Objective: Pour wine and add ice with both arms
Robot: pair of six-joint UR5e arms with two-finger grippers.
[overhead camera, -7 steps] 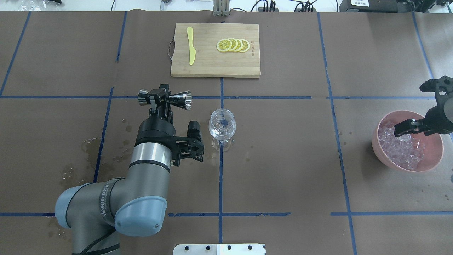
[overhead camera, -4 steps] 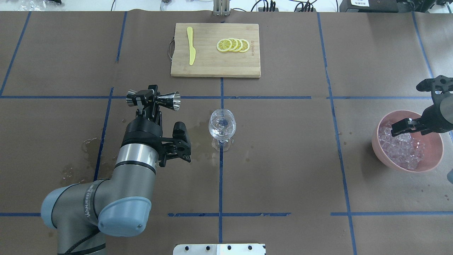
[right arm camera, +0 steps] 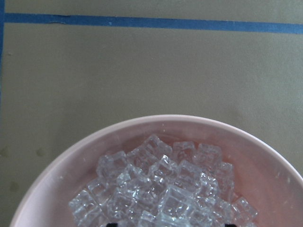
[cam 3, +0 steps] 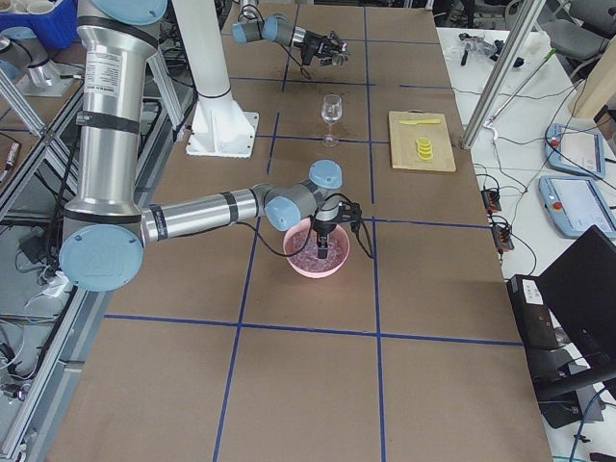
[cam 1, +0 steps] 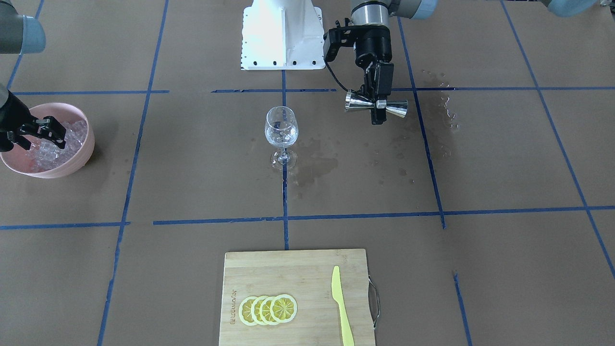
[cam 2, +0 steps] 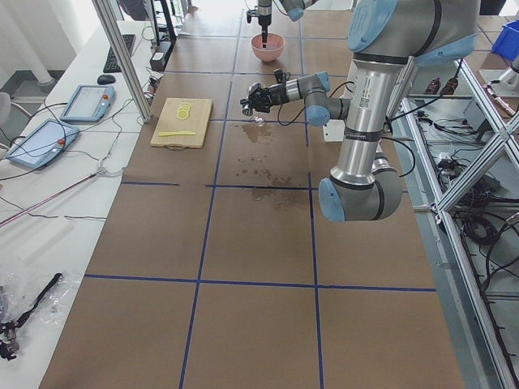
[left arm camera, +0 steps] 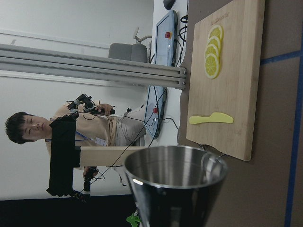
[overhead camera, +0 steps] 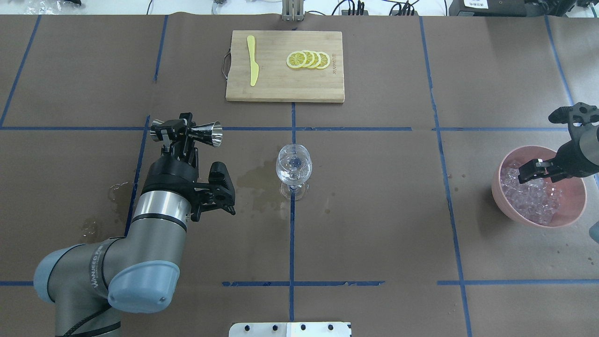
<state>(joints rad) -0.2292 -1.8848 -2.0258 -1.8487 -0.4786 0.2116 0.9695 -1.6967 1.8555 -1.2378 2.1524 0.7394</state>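
Since the earlier frames the left arm has drawn back toward its own side, away from the wine glass. Its left tool pinches a steel jigger at the waist, the jigger lying level and well apart from the glass. The wine, barely visible, sits in the glass. The right tool hangs over the pink bowl, fingers spread, just above the ice heaped inside. Wet patches mark the worktop beside the glass.

Glassy ice, polished metal jigger
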